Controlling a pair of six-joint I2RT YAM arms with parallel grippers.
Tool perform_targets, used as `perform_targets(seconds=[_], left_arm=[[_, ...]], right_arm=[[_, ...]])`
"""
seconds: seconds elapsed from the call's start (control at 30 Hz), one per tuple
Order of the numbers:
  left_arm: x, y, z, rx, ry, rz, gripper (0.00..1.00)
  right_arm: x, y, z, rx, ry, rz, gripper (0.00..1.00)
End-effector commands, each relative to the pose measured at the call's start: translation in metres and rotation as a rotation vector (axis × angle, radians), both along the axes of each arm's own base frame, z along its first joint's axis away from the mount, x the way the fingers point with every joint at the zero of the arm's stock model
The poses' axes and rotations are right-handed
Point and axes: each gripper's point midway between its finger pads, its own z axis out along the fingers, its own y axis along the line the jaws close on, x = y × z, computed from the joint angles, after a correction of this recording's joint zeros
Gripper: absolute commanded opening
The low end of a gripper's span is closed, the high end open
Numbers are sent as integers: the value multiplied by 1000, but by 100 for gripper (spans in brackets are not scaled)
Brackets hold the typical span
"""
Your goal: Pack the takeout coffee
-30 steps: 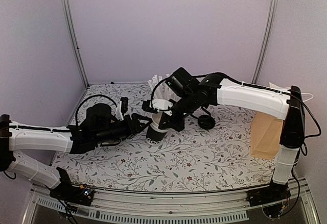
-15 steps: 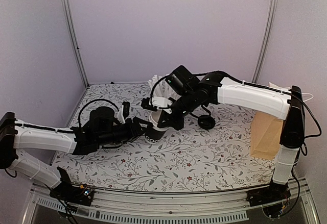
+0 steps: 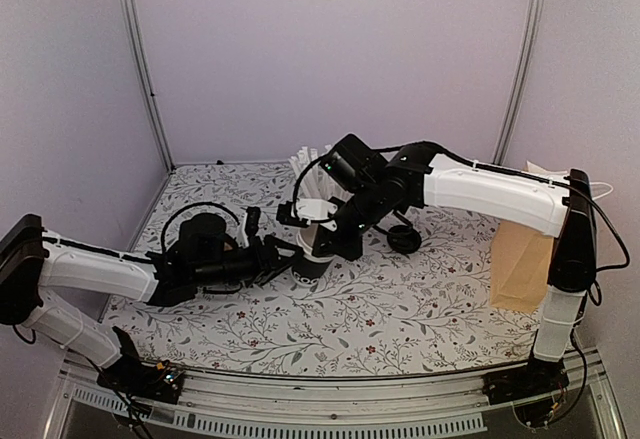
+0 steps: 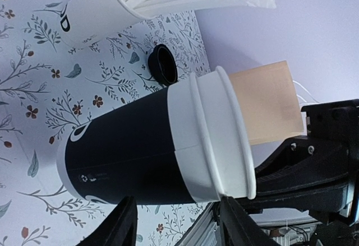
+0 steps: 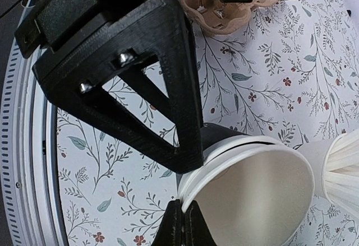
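A: Two pincers on one cup?
B: No, just one: right pincer pinched shut on its rim; left pincer half-open beside its body. Cup upright, middle of desk, beside straws.

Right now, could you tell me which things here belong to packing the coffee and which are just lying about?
Job in hand: black cup, black lid.
Also for the job, not just lying about: white cup of straws, pulp cup carrier, brown paper bag.
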Motion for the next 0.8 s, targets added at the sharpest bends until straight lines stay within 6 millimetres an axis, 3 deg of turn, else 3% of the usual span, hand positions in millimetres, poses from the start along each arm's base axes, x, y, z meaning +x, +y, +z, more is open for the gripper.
perform_targets(seconds=[0.0,0.17,0.5,0.6,0.67,0.77], left_arm=[[4,5,-13,3,31,10,53],[4,0,-3,-66,10,-23,58],[4,-5,-13,-75,45,-40,62],[2,-6,-3,-122,15,-61,65],[-2,-6,16,-214,-42,-83,68],[1,-5,9,-212,10,-67,68]], right_arm=[[-21,23,14,64,-13,99,0],[-22,24,15,66,-17,101,0],[-20,24,15,60,-30,96,0],[-19,23,15,59,-34,96,0],[-18,22,13,51,-40,99,0],[-18,23,14,54,-42,98,0]])
